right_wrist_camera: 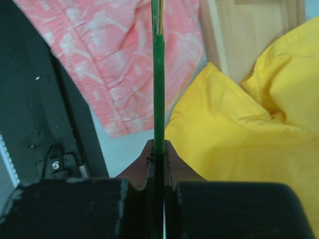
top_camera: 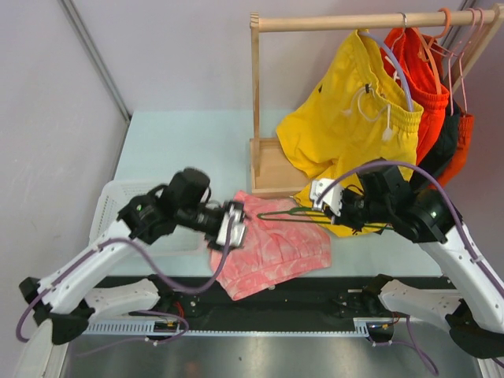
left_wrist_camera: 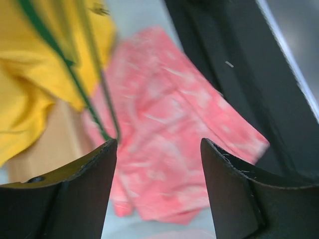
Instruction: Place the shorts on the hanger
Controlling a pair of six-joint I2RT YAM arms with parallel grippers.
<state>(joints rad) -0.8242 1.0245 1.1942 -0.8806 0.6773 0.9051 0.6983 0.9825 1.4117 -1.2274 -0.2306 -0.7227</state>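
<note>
The pink shorts [top_camera: 276, 252] of light, pale-mottled fabric lie crumpled flat on the pale tabletop [top_camera: 189, 142] near its front edge, between the two arms. The right tool [top_camera: 324, 201] is clamped tight on the thin green wire hanger [top_camera: 291, 213]. The right wrist view shows the wire running straight out from between its closed fingers. From that grip the hanger's long axis reaches leftward over the upper part of the shorts, toward the left arm.

The left tool [top_camera: 236, 228] stands wide with nothing between its fingers. It is at the left edge of the shorts and points right, so the cloth and the hanger's free end lie directly ahead of it. It is the nearer, free arm for the fabric.

My judgement is that the coming move turns on lifting an edge of the shorts to meet the wire. The wire is held well above the cloth. The plain yellow shorts [top_camera: 346, 134] hanging on the wooden rack [top_camera: 346, 22] sit just behind the right tool and could snag.
</note>
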